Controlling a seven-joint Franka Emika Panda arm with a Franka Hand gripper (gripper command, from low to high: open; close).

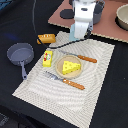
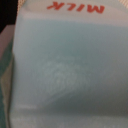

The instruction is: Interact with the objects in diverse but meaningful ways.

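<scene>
Found the milk carton (image 2: 65, 65) filling almost the whole wrist view, pale blue face with red "MILK" lettering along one edge, so close that no fingers showed. In the exterior view, saw the arm standing at the far edge of the striped placemat (image 1: 95, 80), the end effector (image 1: 79, 34) low over the pale carton (image 1: 76, 33) there; could not tell from either view whether the jaws were closed on the carton or merely around it.

Elsewhere on the placemat: cheese wedge (image 1: 70, 66) resting on a small plate (image 1: 61, 71), yellow box (image 1: 47, 58) just beside the plate toward the exterior view's left, bread loaf (image 1: 46, 38) at the mat's far corner, grey pan (image 1: 19, 53) off the mat on the dark bench (image 1: 110, 100).

Judged the step in hand as grasping or holding the milk carton. Judged the next move as opening the jaws to release the carton, leaving it standing at the mat's far edge.
</scene>
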